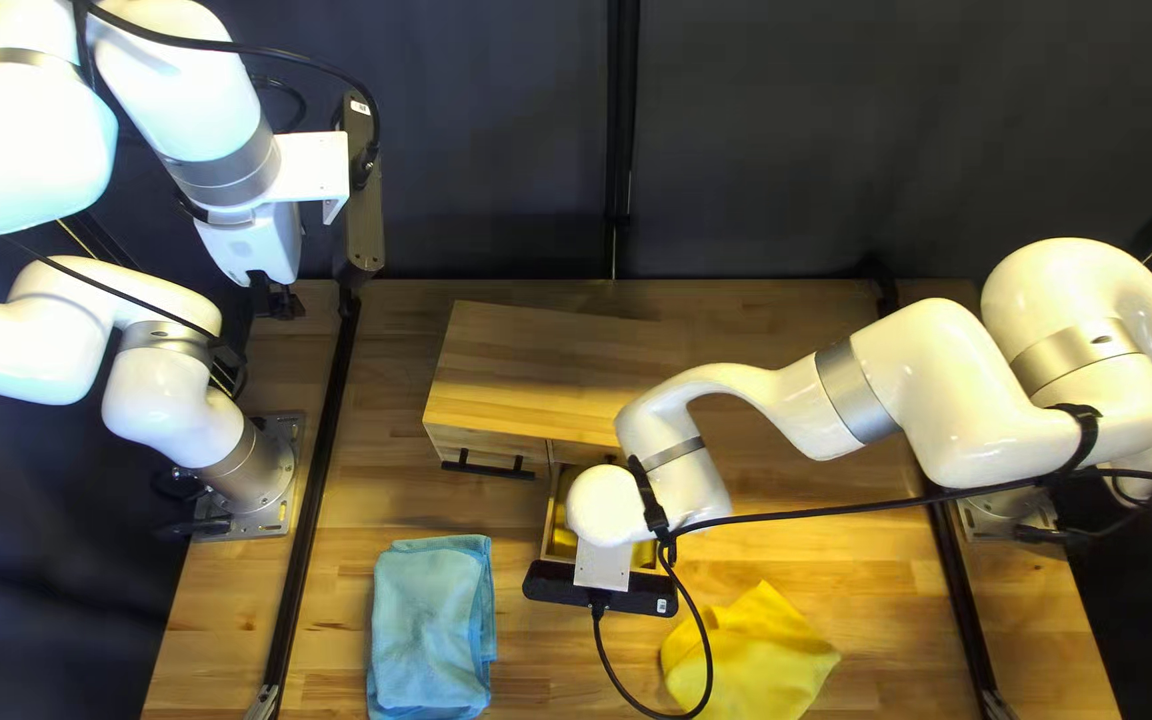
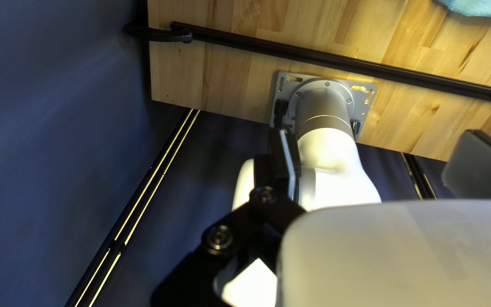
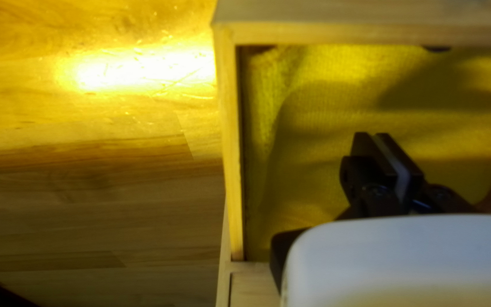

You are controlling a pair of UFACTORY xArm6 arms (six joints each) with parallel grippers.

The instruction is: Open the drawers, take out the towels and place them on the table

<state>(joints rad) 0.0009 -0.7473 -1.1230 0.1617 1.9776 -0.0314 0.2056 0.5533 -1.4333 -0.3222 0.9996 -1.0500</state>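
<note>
Towel [image 3: 313,128] in drawer [image 3: 227,149] — pt. in shadow

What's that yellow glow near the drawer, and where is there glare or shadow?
Top left view: a warm glow spreads over the table around the open drawer, partly hidden under the right arm. Right wrist view: a strong glare patch on the table beside the drawer; broad shadows cross the yellow towel inside it. Left wrist view: small glints on the left arm's base plate.
</note>
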